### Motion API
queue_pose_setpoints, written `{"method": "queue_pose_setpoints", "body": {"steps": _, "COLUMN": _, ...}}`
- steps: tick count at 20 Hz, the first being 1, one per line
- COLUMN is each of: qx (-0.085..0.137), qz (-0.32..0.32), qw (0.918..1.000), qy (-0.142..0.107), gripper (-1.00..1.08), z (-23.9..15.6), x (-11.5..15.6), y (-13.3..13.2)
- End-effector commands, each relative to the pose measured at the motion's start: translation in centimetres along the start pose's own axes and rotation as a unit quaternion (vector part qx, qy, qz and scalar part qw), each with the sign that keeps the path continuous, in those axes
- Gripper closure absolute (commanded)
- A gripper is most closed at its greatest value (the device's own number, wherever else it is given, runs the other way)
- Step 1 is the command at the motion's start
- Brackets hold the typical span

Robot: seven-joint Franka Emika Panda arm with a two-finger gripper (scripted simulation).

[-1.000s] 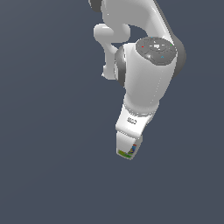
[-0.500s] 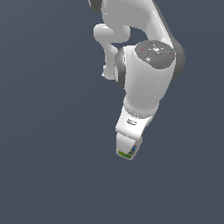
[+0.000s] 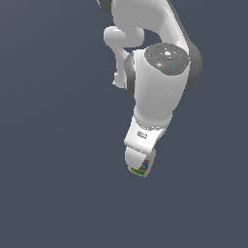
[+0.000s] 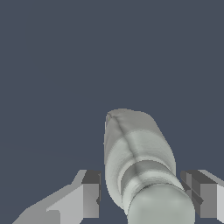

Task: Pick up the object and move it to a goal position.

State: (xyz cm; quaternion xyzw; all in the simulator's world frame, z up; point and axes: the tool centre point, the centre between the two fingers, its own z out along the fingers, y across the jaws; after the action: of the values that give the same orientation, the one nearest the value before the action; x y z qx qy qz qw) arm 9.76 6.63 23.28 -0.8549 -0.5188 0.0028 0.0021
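In the wrist view, going left to right: one finger, a gap, the bottle, then the other finger close by its cap. The bottle sits between the jaws of the gripper, long axis running away from the camera. The jaws look parted, not clamped. In the exterior view the bottle peeks out under the arm; centring seems needed before closing

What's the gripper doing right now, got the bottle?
Gripper: open, fingers either side of the bottle, a gap showing at one finger; no firm hold visible.
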Motion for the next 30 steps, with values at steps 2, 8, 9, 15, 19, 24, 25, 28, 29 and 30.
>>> {"method": "queue_pose_setpoints", "body": {"steps": 2, "qx": -0.004, "qz": 0.001, "qw": 1.0000, "qy": 0.002, "gripper": 1.08, "z": -1.5, "x": -1.7, "y": 1.0}}
{"method": "queue_pose_setpoints", "body": {"steps": 8, "qx": -0.003, "qz": 0.001, "qw": 1.0000, "qy": 0.002, "gripper": 1.08, "z": -4.9, "x": -6.5, "y": 3.3}}
{"method": "queue_pose_setpoints", "body": {"steps": 9, "qx": -0.003, "qz": 0.001, "qw": 1.0000, "qy": 0.002, "gripper": 1.08, "z": -5.4, "x": -7.3, "y": 3.7}}
{"method": "queue_pose_setpoints", "body": {"steps": 15, "qx": -0.003, "qz": 0.001, "qw": 1.0000, "qy": 0.002, "gripper": 1.08, "z": -9.0, "x": -12.4, "y": 6.2}}
{"method": "queue_pose_setpoints", "body": {"steps": 19, "qx": -0.003, "qz": 0.001, "qw": 1.0000, "qy": 0.002, "gripper": 1.08, "z": -11.1, "x": -15.5, "y": 7.9}}
{"method": "queue_pose_setpoints", "body": {"steps": 24, "qx": -0.003, "qz": 0.001, "qw": 1.0000, "qy": 0.001, "gripper": 1.08, "z": -13.5, "x": -18.8, "y": 9.7}}
{"method": "queue_pose_setpoints", "body": {"steps": 25, "qx": -0.003, "qz": 0.001, "qw": 1.0000, "qy": 0.001, "gripper": 1.08, "z": -13.9, "x": -19.3, "y": 10.0}}
{"method": "queue_pose_setpoints", "body": {"steps": 28, "qx": -0.003, "qz": 0.001, "qw": 1.0000, "qy": 0.001, "gripper": 1.08, "z": -14.8, "x": -20.7, "y": 10.8}}
{"method": "queue_pose_setpoints", "body": {"steps": 29, "qx": -0.003, "qz": 0.001, "qw": 1.0000, "qy": 0.001, "gripper": 1.08, "z": -15.1, "x": -21.1, "y": 11.0}}
{"method": "queue_pose_setpoints", "body": {"steps": 30, "qx": -0.003, "qz": 0.001, "qw": 1.0000, "qy": 0.001, "gripper": 1.08, "z": -15.3, "x": -21.4, "y": 11.2}}
